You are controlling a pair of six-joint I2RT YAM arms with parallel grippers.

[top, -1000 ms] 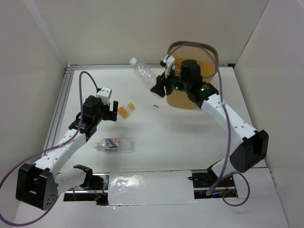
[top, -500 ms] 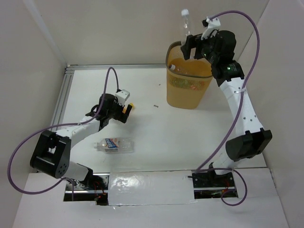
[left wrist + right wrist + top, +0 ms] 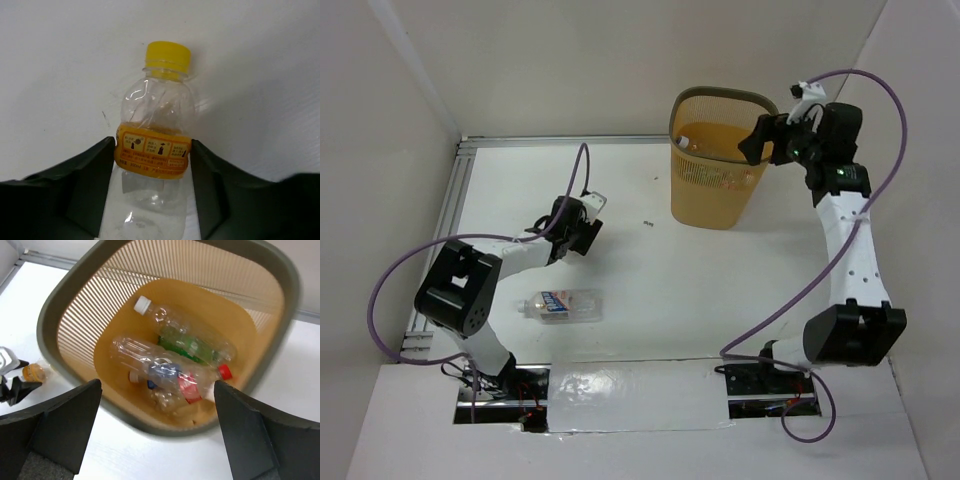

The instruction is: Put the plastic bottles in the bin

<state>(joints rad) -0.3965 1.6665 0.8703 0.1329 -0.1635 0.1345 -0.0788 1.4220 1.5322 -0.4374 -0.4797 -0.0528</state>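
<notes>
The left gripper (image 3: pixel 580 233) is reaching low over the surface (image 3: pixel 660 290), left of centre. Its fingers (image 3: pixel 95 170) are touching both sides of the orange label on a yellow-capped bottle (image 3: pixel 157 125), gripping it. That bottle is lying on the surface with its cap pointing away from the wrist. Nearer the arm bases, a blue-label bottle (image 3: pixel 560 305) is lying flat, well apart from both grippers. The bin (image 3: pixel 718 190) is standing upright toward the far right of the surface. The right gripper (image 3: pixel 757 140) is hovering by the bin's right rim, with its fingers (image 3: pixel 60 425) spread wide and holding nothing. Several bottles are lying on the bin's floor, among them a white-capped bottle (image 3: pixel 160 315), a green bottle (image 3: pixel 190 346) and a red-capped bottle (image 3: pixel 150 360).
</notes>
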